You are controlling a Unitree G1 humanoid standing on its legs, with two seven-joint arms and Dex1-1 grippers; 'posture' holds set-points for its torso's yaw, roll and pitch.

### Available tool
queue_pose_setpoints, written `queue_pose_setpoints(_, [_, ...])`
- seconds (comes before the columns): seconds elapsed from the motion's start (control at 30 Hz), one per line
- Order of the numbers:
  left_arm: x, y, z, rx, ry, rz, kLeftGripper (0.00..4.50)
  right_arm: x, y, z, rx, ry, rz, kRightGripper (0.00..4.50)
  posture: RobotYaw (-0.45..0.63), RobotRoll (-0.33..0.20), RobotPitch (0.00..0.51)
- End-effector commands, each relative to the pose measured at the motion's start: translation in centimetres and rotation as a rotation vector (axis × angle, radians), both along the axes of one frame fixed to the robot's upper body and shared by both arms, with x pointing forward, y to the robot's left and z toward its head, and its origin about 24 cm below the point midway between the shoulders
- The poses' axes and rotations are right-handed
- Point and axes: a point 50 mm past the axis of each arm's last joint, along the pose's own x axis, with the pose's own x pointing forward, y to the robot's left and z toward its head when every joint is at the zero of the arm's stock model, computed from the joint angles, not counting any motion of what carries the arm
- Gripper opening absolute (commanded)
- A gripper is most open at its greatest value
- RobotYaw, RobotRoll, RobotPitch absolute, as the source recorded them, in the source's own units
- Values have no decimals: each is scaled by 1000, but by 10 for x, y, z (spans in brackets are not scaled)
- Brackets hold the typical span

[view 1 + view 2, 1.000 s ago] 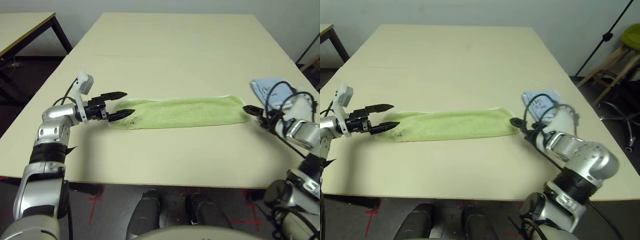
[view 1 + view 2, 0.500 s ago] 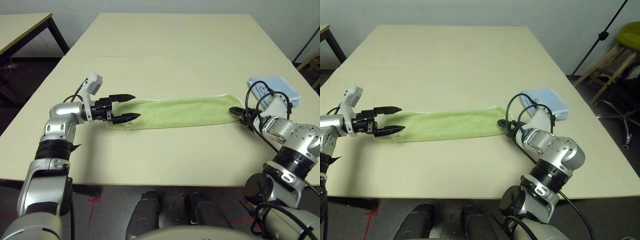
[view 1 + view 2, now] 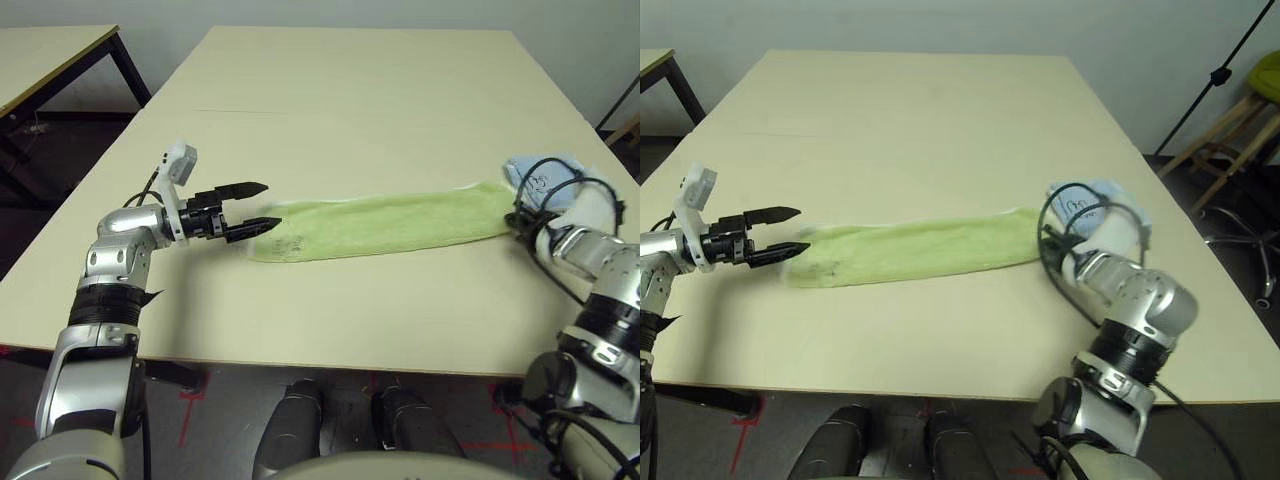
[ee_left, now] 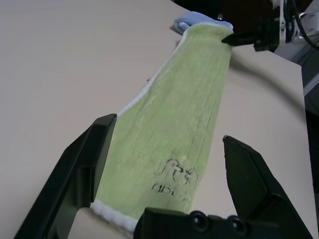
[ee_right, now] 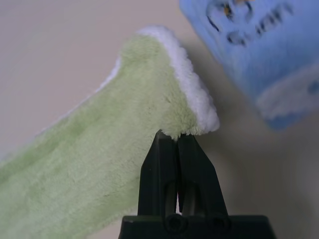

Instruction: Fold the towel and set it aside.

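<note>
The light green towel (image 3: 380, 225) lies as a long folded strip across the cream table (image 3: 350, 100). Its dark logo (image 4: 174, 177) sits near the left end. My left gripper (image 3: 270, 205) is open, its two black fingers (image 4: 99, 144) standing either side of that left end just above the cloth. My right gripper (image 5: 172, 137) is shut on the towel's right end, pinching the white-edged corner (image 5: 199, 109), which is a little raised off the table.
A smaller light blue folded cloth (image 3: 545, 170) lies just behind the right gripper, close to the table's right edge. Another table (image 3: 50, 50) stands at the far left. A stool and a stand (image 3: 1240, 100) stand off to the right.
The right gripper has pulled the towel's right end to the right, toward the blue cloth. The whole strip slid right, so less of it lies between the left fingers.
</note>
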Motion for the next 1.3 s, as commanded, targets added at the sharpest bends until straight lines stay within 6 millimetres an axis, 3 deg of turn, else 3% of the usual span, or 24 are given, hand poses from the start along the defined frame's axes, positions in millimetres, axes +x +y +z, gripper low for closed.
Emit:
queue_pose_setpoints(0.03, [0,-3,0,-7,2,-8,4500,3,39,12,-129,-42,275,41,89,0,110])
queue_pose_setpoints(0.23, [0,-5,-2,-8,2,-10,4500,-12,113,1,-225,3,727,41,105,0,114])
queue_pose_setpoints(0.33, [-2,-4,-2,-8,3,-3,4500,-16,133,-9,-216,38,813,41,113,0,114])
queue_pose_setpoints(0.5, [-4,-4,-3,-9,3,7,4500,-13,145,-28,-280,121,836,41,125,0,113])
queue_pose_setpoints(0.7, [-6,-5,-4,-10,2,17,4500,-12,152,-35,-314,156,870,41,133,0,114])
queue_pose_setpoints(0.83, [-4,-5,-3,-10,-6,35,4500,-9,153,-24,-277,111,870,1004,127,0,116])
queue_pose_setpoints(1.0, [1,-10,1,-16,-9,65,4500,-13,146,0,-234,65,943,2842,119,0,114])
queue_pose_setpoints(1.13, [8,-18,6,3,-6,117,4500,-15,127,32,-280,4,1016,4371,108,0,113])
queue_pose_setpoints(1.23, [19,-28,12,21,28,239,4500,-14,107,59,-316,-60,1040,4469,101,0,111])
queue_pose_setpoints(1.3, [24,-41,16,53,9,293,4500,3,88,77,-350,-161,902,4469,96,0,110])
